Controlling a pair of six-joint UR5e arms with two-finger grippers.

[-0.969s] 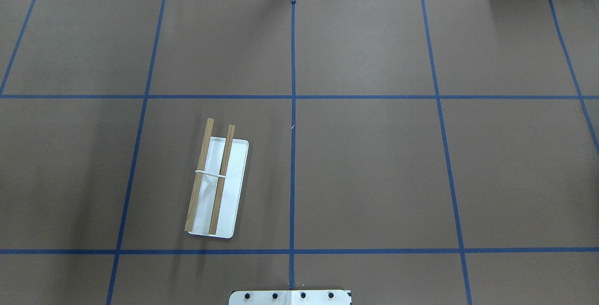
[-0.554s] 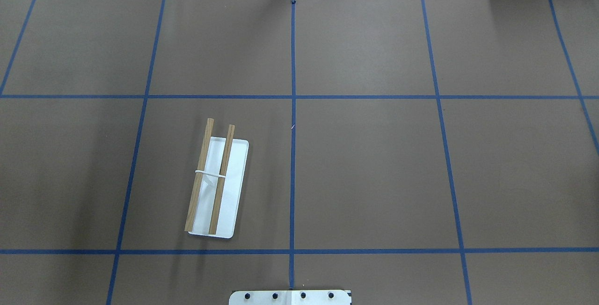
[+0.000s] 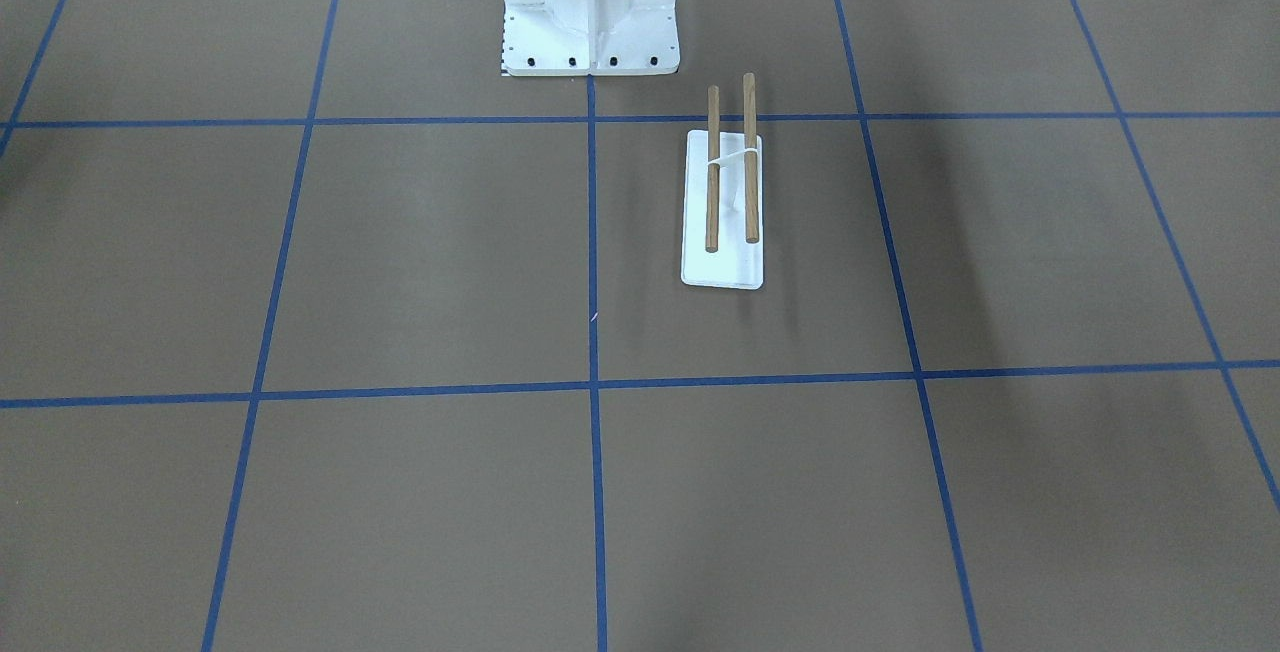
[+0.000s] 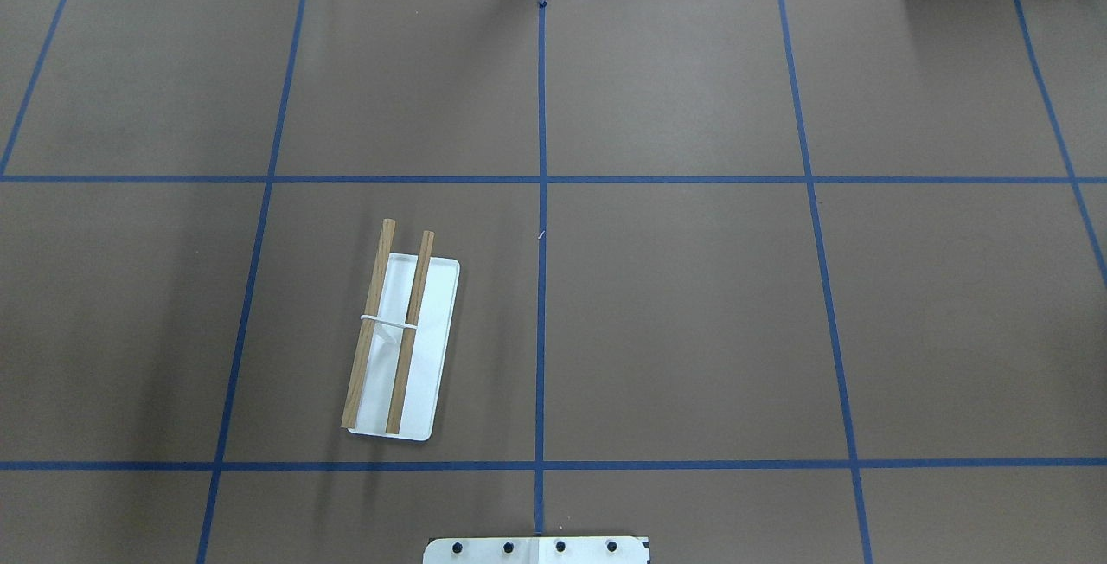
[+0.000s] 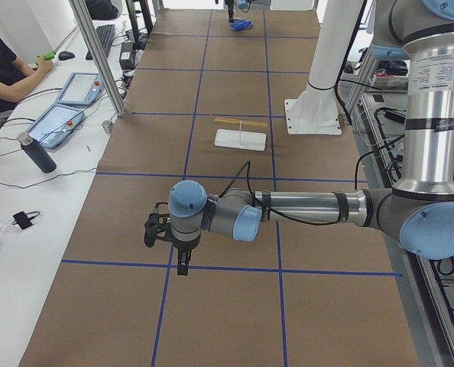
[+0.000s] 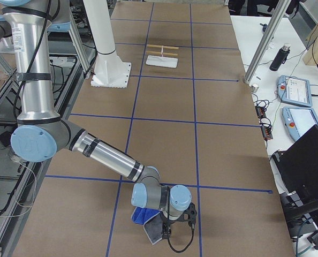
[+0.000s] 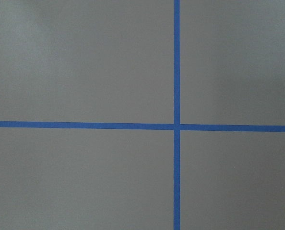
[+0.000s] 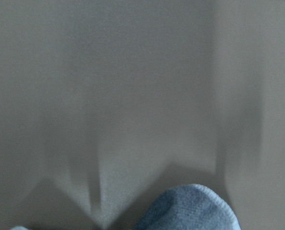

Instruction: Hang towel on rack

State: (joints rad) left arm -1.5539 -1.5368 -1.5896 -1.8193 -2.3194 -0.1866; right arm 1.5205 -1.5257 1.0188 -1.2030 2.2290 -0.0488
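The rack (image 4: 399, 348) has a flat white base and two brown dowel rods; it stands left of the table's centre line, and also shows in the front view (image 3: 722, 202) and the two side views (image 5: 241, 134) (image 6: 162, 56). The blue towel (image 6: 144, 216) lies crumpled at the table's right end, right under my right gripper (image 6: 166, 233); a blue corner with a grey edge shows in the right wrist view (image 8: 190, 211). My left gripper (image 5: 182, 263) hangs over the table's left end, far from both. I cannot tell whether either gripper is open or shut.
The white robot pedestal (image 3: 590, 7) stands at the table's near middle edge. Blue tape lines (image 4: 541, 201) grid the brown table. An operator (image 5: 1, 69), tablets and a bottle (image 5: 37, 153) are on the side bench.
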